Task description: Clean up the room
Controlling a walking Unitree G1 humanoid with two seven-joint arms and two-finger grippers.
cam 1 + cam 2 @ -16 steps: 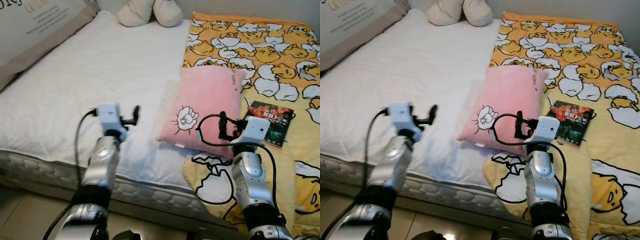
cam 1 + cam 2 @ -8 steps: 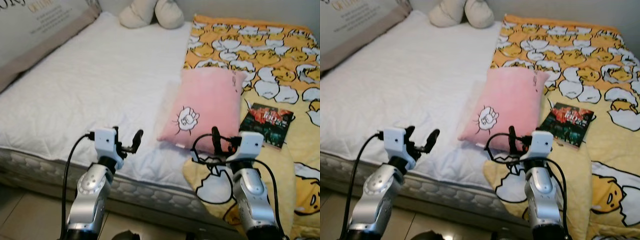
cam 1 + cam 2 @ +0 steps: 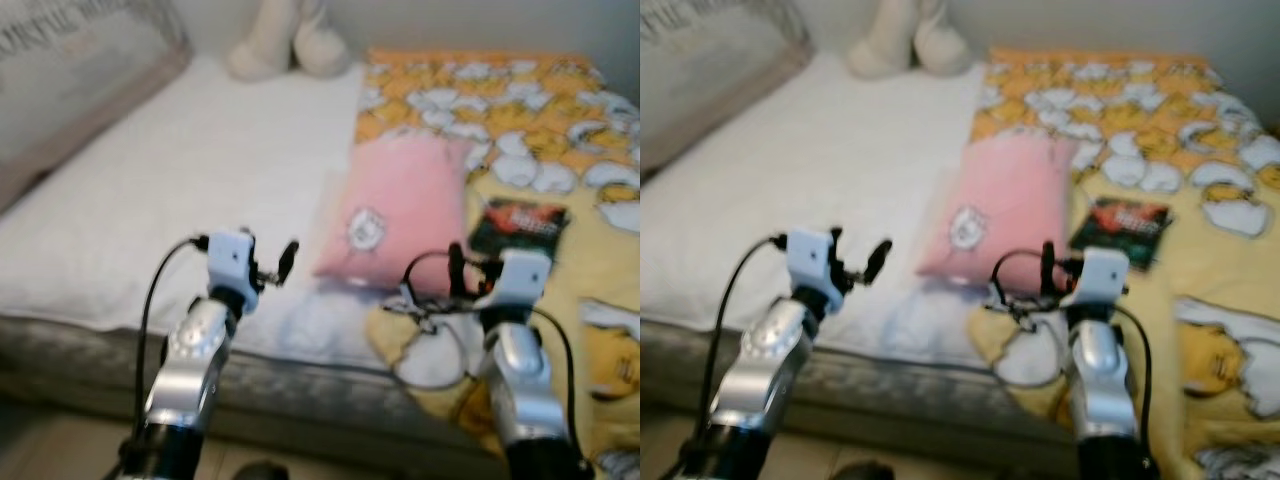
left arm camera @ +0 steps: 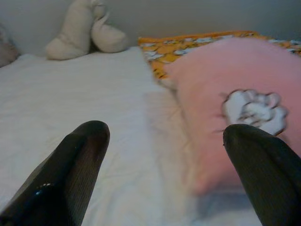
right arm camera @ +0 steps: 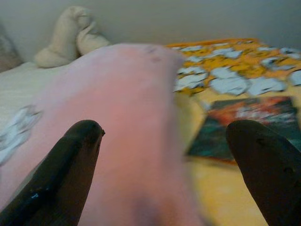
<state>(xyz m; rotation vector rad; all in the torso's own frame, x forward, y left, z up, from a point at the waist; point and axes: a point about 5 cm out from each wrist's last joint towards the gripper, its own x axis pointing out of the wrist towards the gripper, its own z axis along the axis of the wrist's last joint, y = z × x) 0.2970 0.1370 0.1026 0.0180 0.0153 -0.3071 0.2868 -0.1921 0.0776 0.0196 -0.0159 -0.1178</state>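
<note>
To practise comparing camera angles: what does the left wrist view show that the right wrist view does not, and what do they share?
The left wrist view shows more of the white mattress beside the pink pillow, and more of the pillow's white cartoon print facing the camera. The right wrist view alone shows the dark book lying on the yellow patterned blanket, just beyond the pillow's edge. Both share the pink pillow, the cream plush toy against the far wall, a strip of the blanket, and an open end effector: left, right, each holding nothing.
</note>
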